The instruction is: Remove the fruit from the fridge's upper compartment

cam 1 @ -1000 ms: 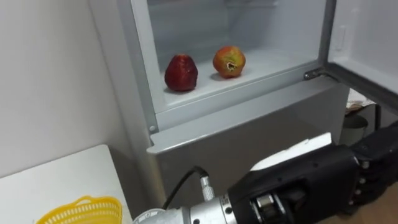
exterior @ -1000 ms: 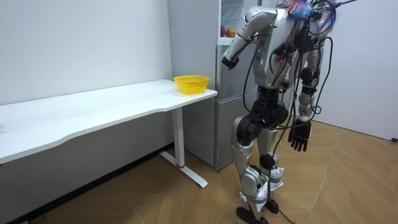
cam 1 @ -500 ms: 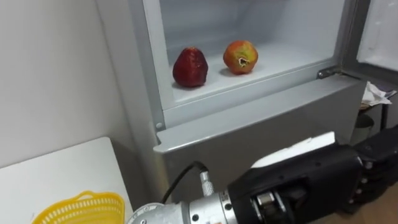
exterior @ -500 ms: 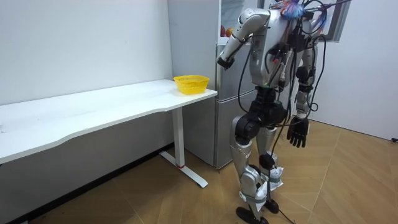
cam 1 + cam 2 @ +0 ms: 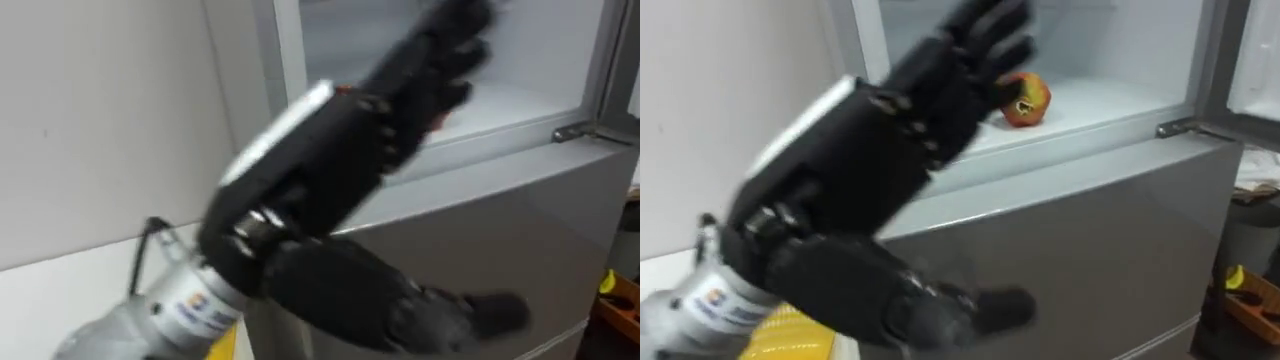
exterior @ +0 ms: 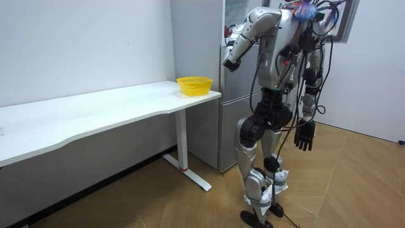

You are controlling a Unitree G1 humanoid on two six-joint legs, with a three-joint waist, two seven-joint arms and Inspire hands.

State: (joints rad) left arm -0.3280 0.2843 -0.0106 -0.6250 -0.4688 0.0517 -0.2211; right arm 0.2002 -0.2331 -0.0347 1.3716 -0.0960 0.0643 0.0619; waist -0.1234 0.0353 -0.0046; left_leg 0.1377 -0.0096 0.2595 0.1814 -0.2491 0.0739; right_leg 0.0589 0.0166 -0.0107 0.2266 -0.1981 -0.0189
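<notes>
My left hand [image 5: 335, 160] is raised in front of the open upper fridge compartment [image 5: 1110, 100], its fingers straight and spread, holding nothing. Its fingertips reach the front of the white shelf. An orange-red fruit [image 5: 1026, 100] lies on that shelf, just right of the fingertips and apart from them. The hand hides the shelf's left part. In the room view I stand facing the fridge [image 6: 229, 95] with the left hand [image 6: 229, 61] lifted to the compartment. My right hand [image 6: 305, 136] hangs open by my thigh.
The fridge's upper door [image 5: 1252, 60] stands open at the right. The grey lower door [image 5: 1090, 240] is closed. A yellow basket [image 6: 194, 84] sits on the end of the white table [image 6: 95, 114] left of the fridge.
My left hand has risen from low before the lower door up to the open compartment, and now covers the dark red fruit. The eye view has shifted too.
</notes>
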